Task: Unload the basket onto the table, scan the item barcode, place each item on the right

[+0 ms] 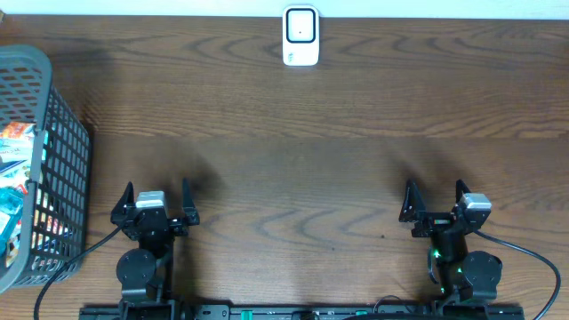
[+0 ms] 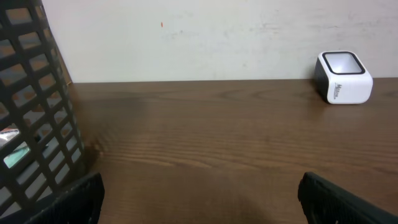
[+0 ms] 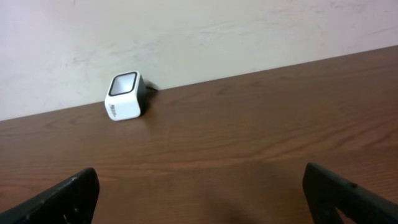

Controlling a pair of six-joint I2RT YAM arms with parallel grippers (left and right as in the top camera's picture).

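Observation:
A white barcode scanner (image 1: 300,36) with a dark-framed pale window stands at the far middle of the wooden table, against the wall; it also shows as the scanner (image 2: 343,77) and the scanner (image 3: 126,97) in the wrist views. Packaged items (image 1: 16,169) lie inside the grey basket (image 1: 62,133) at the left edge; no barcode is readable. My left gripper (image 1: 156,196) rests open near the front left, right of the basket, nothing between its fingers. My right gripper (image 1: 436,197) sits open at the front right, also empty.
The grey mesh basket (image 2: 34,118) rises close on the left of the left gripper (image 2: 199,198). A pale wall runs along the table's far edge. Bare wood lies ahead of the right gripper (image 3: 202,194). Cables trail behind both arm bases.

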